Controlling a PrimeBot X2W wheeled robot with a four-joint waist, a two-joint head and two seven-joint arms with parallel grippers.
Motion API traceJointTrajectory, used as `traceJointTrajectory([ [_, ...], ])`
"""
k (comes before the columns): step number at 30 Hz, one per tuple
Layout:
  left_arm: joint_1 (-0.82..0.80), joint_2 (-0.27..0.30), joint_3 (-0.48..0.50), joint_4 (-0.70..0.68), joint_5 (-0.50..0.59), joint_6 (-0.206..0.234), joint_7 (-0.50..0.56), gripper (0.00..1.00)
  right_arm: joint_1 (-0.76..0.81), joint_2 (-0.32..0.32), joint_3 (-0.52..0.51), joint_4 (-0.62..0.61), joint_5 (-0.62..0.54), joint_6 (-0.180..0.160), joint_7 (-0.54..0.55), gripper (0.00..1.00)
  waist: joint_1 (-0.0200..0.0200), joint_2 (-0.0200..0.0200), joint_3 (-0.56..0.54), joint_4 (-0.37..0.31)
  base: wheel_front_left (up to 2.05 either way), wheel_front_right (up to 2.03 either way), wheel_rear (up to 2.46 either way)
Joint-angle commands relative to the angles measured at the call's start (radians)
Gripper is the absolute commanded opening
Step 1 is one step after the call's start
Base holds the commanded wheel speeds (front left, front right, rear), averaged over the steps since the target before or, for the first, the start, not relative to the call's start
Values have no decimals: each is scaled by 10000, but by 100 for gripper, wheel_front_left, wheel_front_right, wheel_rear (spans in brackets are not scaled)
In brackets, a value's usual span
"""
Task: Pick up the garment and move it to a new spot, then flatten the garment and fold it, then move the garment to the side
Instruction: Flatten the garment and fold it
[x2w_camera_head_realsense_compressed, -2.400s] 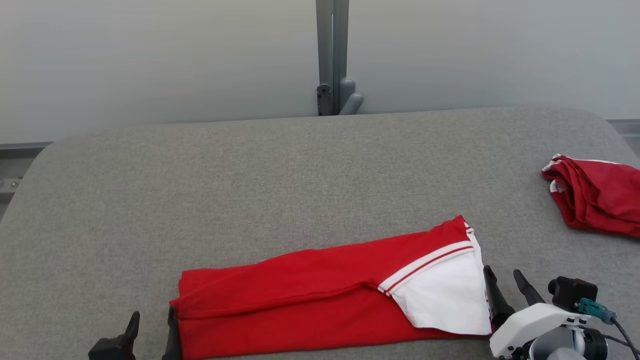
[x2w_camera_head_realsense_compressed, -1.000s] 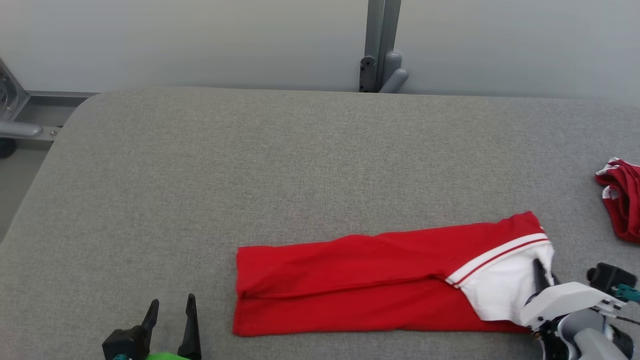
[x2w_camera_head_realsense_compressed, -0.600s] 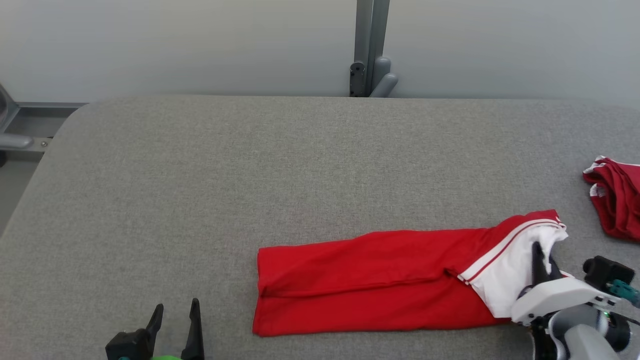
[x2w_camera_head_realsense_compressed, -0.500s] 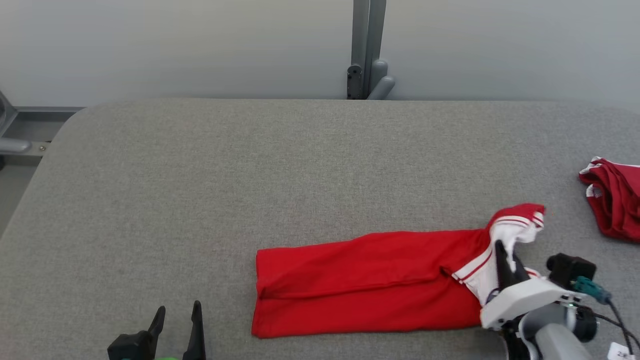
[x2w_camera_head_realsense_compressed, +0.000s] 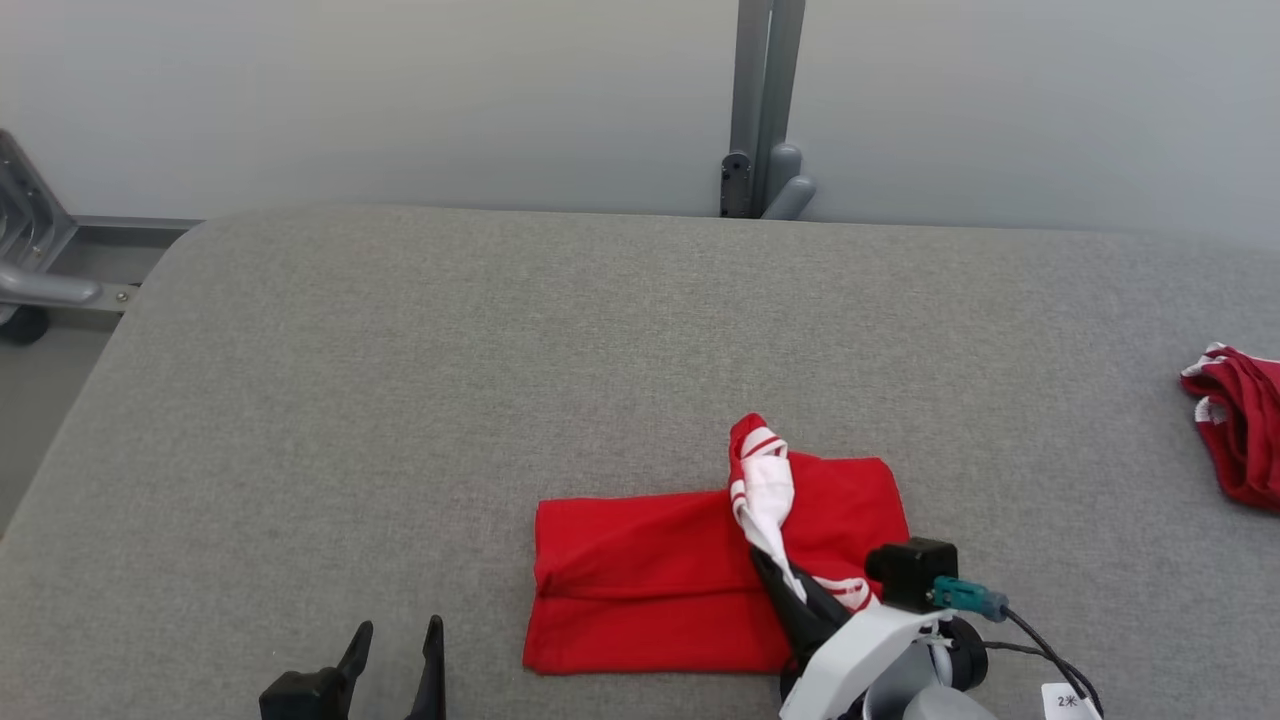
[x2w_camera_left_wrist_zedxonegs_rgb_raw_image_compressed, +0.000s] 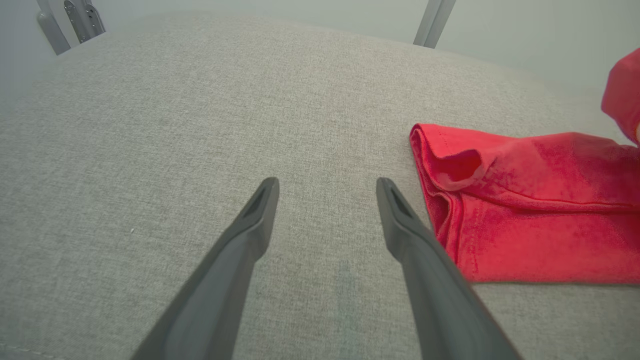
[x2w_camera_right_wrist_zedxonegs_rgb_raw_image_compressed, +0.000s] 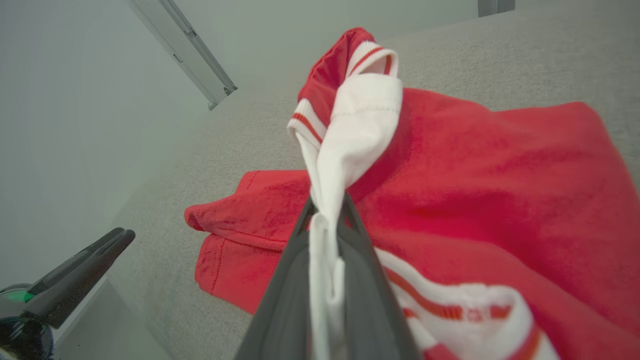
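The garment (x2w_camera_head_realsense_compressed: 650, 580), red with a white, red-striped end, lies on the grey padded table (x2w_camera_head_realsense_compressed: 400, 400) near its front edge. My right gripper (x2w_camera_head_realsense_compressed: 768, 560) is shut on the white end (x2w_camera_head_realsense_compressed: 768, 490), holding it raised over the garment's red body, which is doubled back on itself. The right wrist view shows white cloth (x2w_camera_right_wrist_zedxonegs_rgb_raw_image_compressed: 357, 130) pinched between the dark fingers (x2w_camera_right_wrist_zedxonegs_rgb_raw_image_compressed: 295, 250), with the red body (x2w_camera_right_wrist_zedxonegs_rgb_raw_image_compressed: 475, 190) below. My left gripper (x2w_camera_head_realsense_compressed: 397, 640) stands open, low over the table just left of the garment's left edge (x2w_camera_left_wrist_zedxonegs_rgb_raw_image_compressed: 435, 165), its fingers (x2w_camera_left_wrist_zedxonegs_rgb_raw_image_compressed: 260, 210) touching nothing.
A second red garment (x2w_camera_head_realsense_compressed: 1235, 440) lies bunched at the table's right edge. A grey post (x2w_camera_head_realsense_compressed: 760, 110) stands behind the table's far edge, and a metal frame (x2w_camera_head_realsense_compressed: 30, 260) sits off the far left corner. The table drops away at its rounded left corner.
My right gripper has carried the white end leftward over the red body, so the garment now looks about half as long. The head view shifted a little. The left gripper stays open.
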Motion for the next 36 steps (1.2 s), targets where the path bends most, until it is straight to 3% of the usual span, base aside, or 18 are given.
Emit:
traceJointTrajectory([
  [1,-40,31,-47,27,38,-32,2,100,-97,15,251,85,197,1,-93,0,0,0,-13,315,0,0,0],
  [14,-216,30,-59,198,357,-140,2,100,-1727,60,2145,1528,1703,1,-642,0,0,0,124,1892,0,0,0],
  [15,-216,30,-57,200,372,-148,2,100,-1862,62,2271,1623,1743,1,-668,11,0,0,137,1964,0,0,0],
  [18,-180,30,-10,220,372,-160,2,100,-2160,57,2488,1679,2117,1,-706,100,0,0,156,2073,0,0,0],
  [24,-36,28,210,147,180,-72,2,100,-2109,50,1277,930,1897,0,-700,100,0,0,127,1809,0,0,0],
  [36,134,30,597,-364,152,170,2,100,-271,44,-2765,215,-956,1,-698,100,0,0,-55,518,0,0,0],
])
